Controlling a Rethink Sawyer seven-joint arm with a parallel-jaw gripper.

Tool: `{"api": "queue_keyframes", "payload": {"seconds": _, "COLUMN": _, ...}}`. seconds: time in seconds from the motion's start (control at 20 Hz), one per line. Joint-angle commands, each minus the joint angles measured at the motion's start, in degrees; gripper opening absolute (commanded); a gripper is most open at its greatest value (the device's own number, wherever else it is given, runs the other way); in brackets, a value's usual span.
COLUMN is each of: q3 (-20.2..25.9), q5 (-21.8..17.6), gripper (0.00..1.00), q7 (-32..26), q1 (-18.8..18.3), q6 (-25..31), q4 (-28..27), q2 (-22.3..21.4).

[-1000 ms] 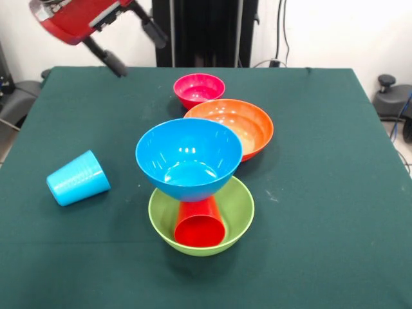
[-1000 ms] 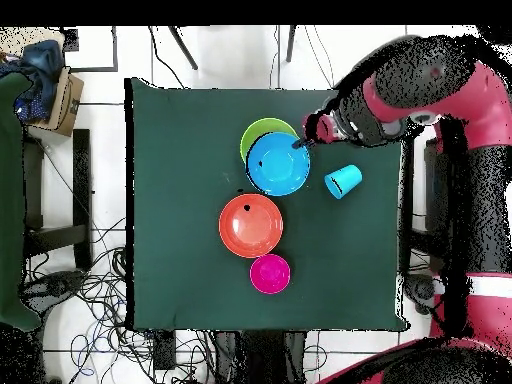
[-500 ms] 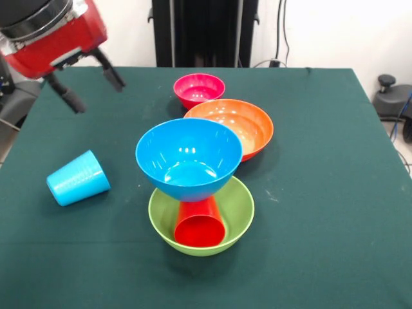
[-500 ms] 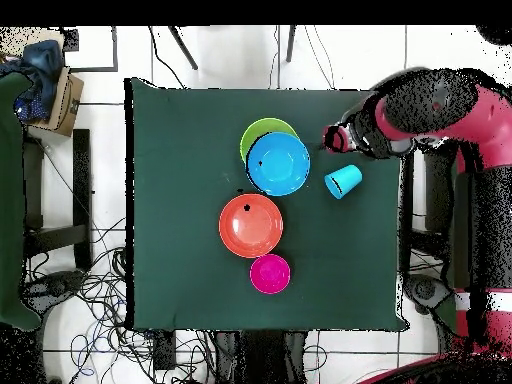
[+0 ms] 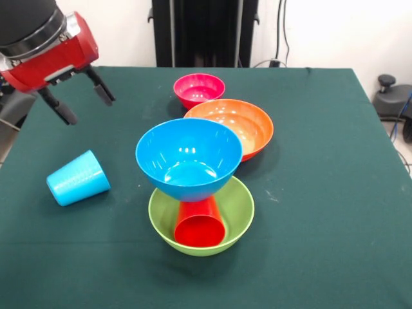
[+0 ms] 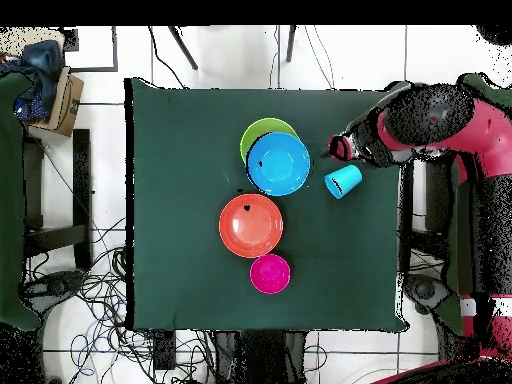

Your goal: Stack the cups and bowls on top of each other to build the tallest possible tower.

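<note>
Item 1 – light blue cup (image 5: 78, 178): lies on its side on the green tablecloth (image 5: 322, 193), mouth toward the bowls in front view. Sits below and just fwd of the gripper (image 5: 82, 98), apart from it, no contact. Overhead view: cup (image 6: 343, 181) just beside the gripper head (image 6: 342, 150).

Item 2 – gripper: red/black head, tilted; two dark fingers (image 5: 102, 85) spread wide apart, nothing between them, touching nothing. Held above the cloth, not on it.

Item 3 – tower: lime green bowl (image 5: 238, 205) on the cloth, red cup (image 5: 200, 226) lying on its side inside it w/ mouth toward the camera, blue bowl (image 5: 189, 158) resting upright on top of the cup. Overhead: blue bowl (image 6: 278, 163) covers most of the green bowl (image 6: 262, 128); red cup hidden there. Tower well apart from the gripper.

Item 4 – orange bowl (image 5: 241, 123): upright on the cloth, just behind the blue bowl in front view; whether touching, cannot tell. Overhead (image 6: 251, 225).

Item 5 – small pink-red bowl (image 5: 199, 89): upright, just beyond the orange bowl; overhead (image 6: 270, 273).

Changes vs. earlier frames: 1 s ago the gripper was higher and nearer the table's far edge, by the tower in overhead view; since then it has swung outward and come down toward the blue cup. Between 0.5 s ago and now only a small shift, fingers equally wide. Cups and bowls unmoved throughout.
</note>
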Motion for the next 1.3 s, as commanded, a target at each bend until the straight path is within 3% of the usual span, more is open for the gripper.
{"api": "queue_keyframes", "payload": {"seconds": 0.05, "q3": -0.81, "q5": -7.55, "gripper": 1.00, "q7": -22.60, "q1": 2.34, "q6": -4.14, "q4": 2.52, "q2": 4.46}}
{"api": "queue_keyframes", "payload": {"seconds": 0.65, "q3": -0.37, "q5": -7.69, "gripper": 1.00, "q7": -21.38, "q1": 2.64, "q6": -5.17, "q4": 2.13, "q2": 5.16}}
{"api": "queue_keyframes", "payload": {"seconds": 1.3, "q3": -1.42, "q5": -10.38, "gripper": 1.00, "q7": -22.03, "q1": 3.34, "q6": -4.77, "q4": 0.74, "q2": 4.88}}
